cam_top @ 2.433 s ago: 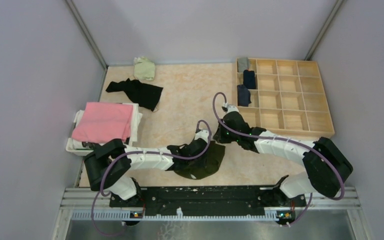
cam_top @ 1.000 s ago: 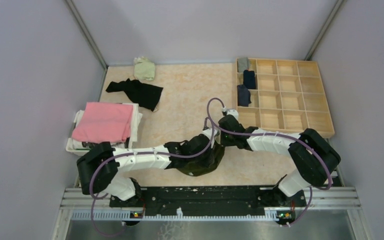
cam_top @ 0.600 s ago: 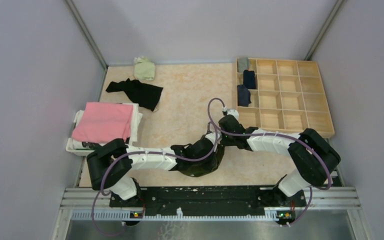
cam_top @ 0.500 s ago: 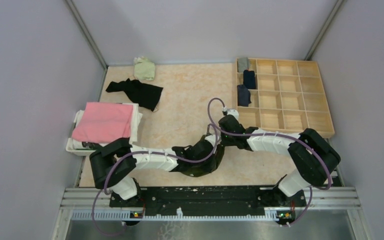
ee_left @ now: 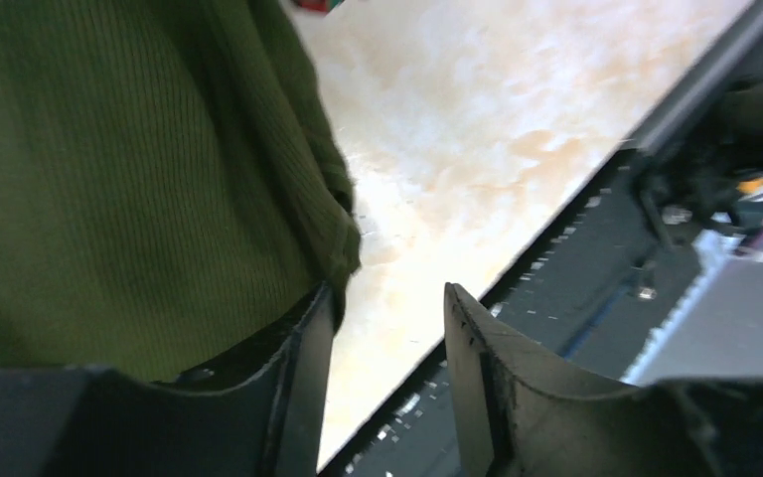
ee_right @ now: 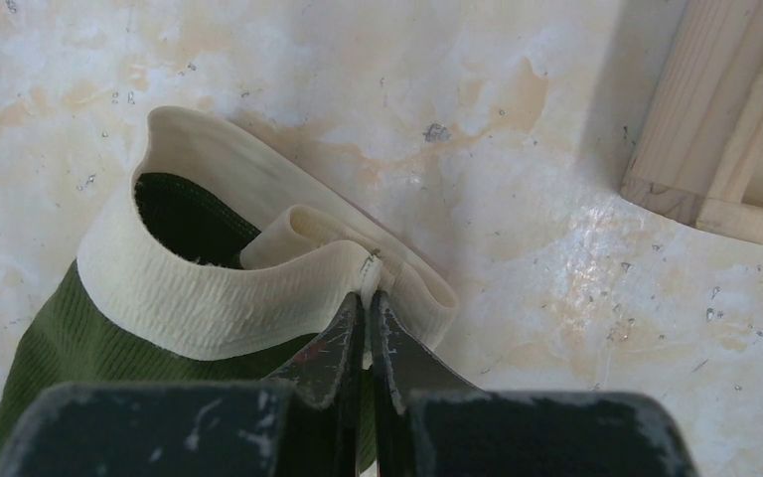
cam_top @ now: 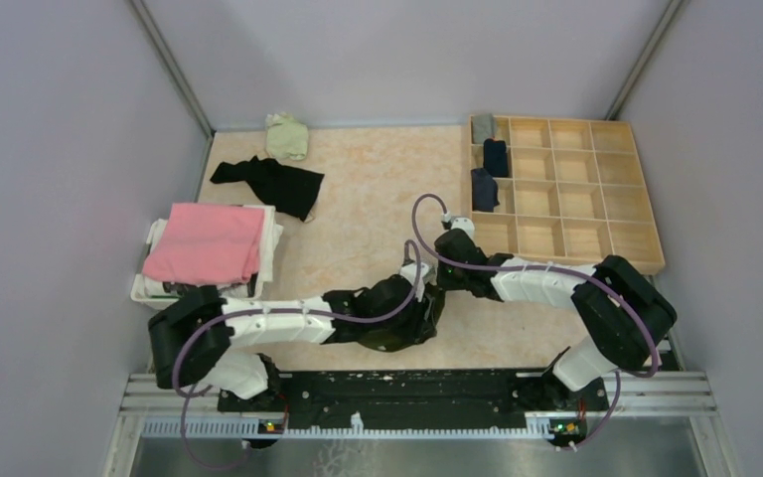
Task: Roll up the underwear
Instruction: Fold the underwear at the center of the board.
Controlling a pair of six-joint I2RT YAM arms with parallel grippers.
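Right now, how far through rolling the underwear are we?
Done: three rolled pieces sit in the left column of the wooden organizer. In hand: the olive underwear, its beige waistband pinched by the right gripper; the left gripper is open beside it. Left: the black garment and pale green garment lie loose, unrolled.

Robot lab cell: plain grey walls box in marbled table; left arm, right arm bolted to black rail.
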